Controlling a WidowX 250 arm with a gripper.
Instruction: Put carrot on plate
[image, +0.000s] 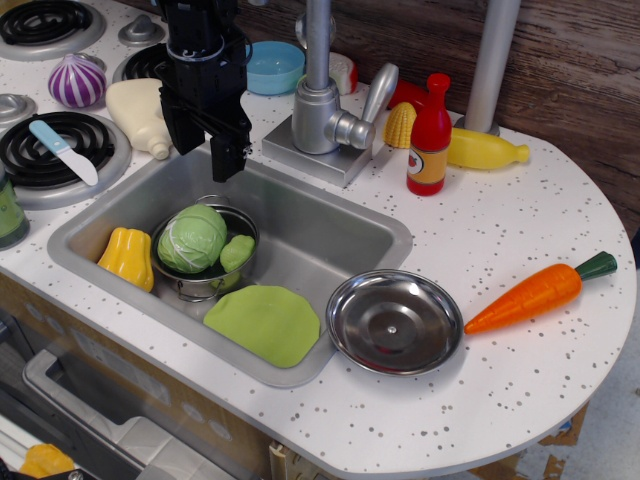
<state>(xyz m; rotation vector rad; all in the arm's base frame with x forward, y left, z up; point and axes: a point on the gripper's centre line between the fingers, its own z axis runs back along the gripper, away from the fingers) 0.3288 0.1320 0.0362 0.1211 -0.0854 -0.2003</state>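
Observation:
The carrot (540, 293) is bright orange with a dark-green stem cap. It lies on the white speckled counter at the right, tip pointing left toward the silver dish. The light-green plate (264, 324) lies flat in the sink's front right corner. My black gripper (212, 150) hangs over the sink's back left edge, far from the carrot. Its fingers point down and hold nothing I can see. Whether the jaws are open or shut does not show from this angle.
A shiny silver dish (394, 321) sits on the counter between plate and carrot. A metal pot (205, 270) with a cabbage and a yellow pepper (127, 258) are in the sink (330, 225). The faucet (320, 100), a red bottle (430, 137), corn and a yellow banana stand behind.

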